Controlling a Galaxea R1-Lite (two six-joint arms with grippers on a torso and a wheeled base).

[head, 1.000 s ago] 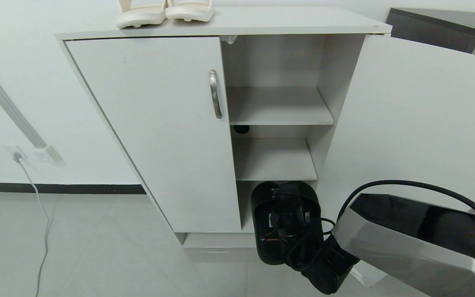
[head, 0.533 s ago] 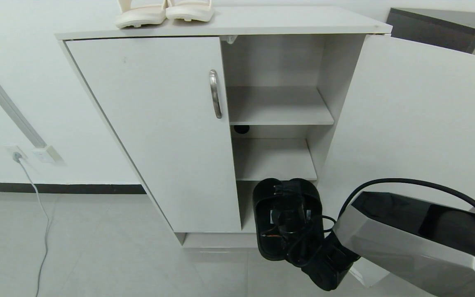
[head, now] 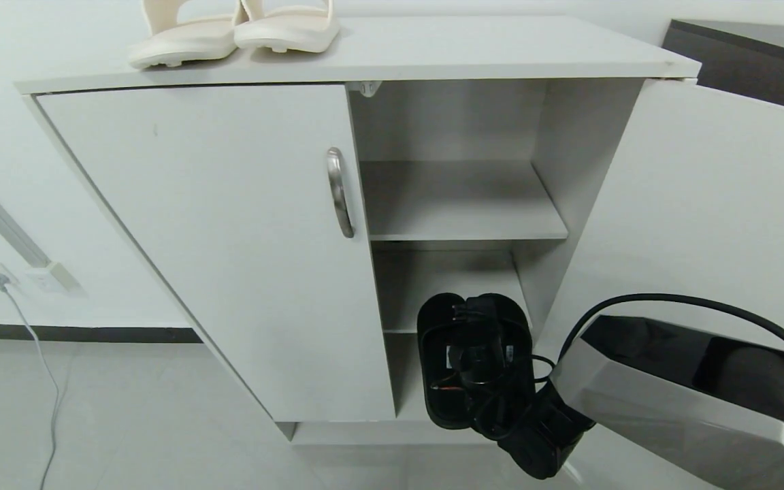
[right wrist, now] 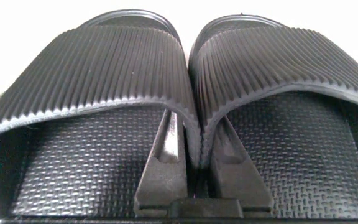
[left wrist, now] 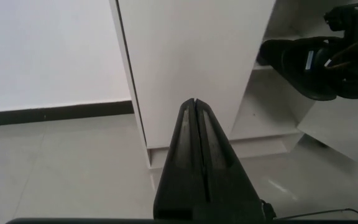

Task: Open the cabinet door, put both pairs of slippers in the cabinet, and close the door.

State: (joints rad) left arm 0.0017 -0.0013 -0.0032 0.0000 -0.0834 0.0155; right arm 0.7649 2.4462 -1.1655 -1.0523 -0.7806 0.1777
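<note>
We're mid-stow on pair one. The right gripper point(right wrist: 196, 158) is clamping the black slippers point(head: 470, 361) by their inner straps, in front of the cabinet's point(head: 433, 47) open lower half. Next they're going deeper, flat, then release. The left gripper point(left wrist: 194, 124) is sitting pressed closed, low. Count: two pairs, with the beige slippers point(head: 235, 34) on top; two doors, one open.

the right arm point(head: 678, 401) has an angular silver-grey shell with a glossy black panel on top. a thick black cable point(head: 671, 299) arcs above the shell. its wrist end is black, hung with thin looping wires point(head: 494, 388), one of them reddish. the right gripper point(right wrist: 194, 134) has wedge-shaped black fingers point(right wrist: 166, 162) with paler inner faces. the left gripper point(left wrist: 194, 106) has long, flat, dark fingers point(left wrist: 185, 143) that taper to a narrow tip.
</note>
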